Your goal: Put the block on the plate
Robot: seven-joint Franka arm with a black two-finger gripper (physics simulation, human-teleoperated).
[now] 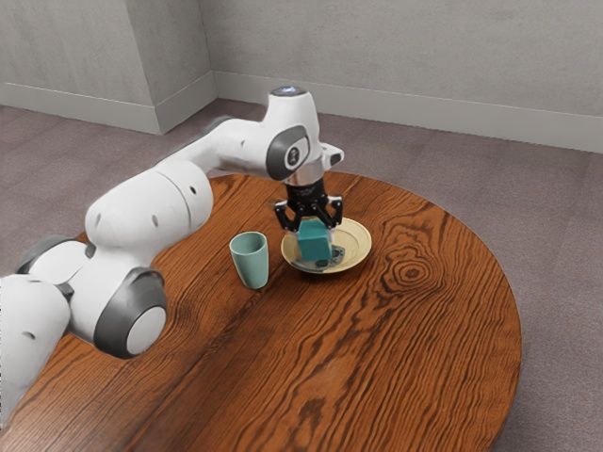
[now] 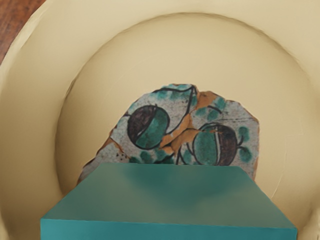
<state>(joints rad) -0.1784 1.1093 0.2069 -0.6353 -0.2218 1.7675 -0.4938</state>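
On the round wooden table (image 1: 415, 348), a pale green cup (image 1: 251, 261) is seen upright, just beside the plate (image 1: 356, 256) and apart from it, on the exterior view's left. The yellowish plate is set nearer the table's far edge than its near one. Above the plate, the teal block (image 1: 314, 242) is held between the fingers of the gripper (image 1: 314, 232); whether the plate is touched by it cannot be told. A cracked, painted piece (image 2: 172, 125) is seen on the plate's middle, partly covered from the wrist view by the block.

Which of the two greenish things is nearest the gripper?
The solid block, right at the gripper; the other, the hollow cup, stands beside the plate.
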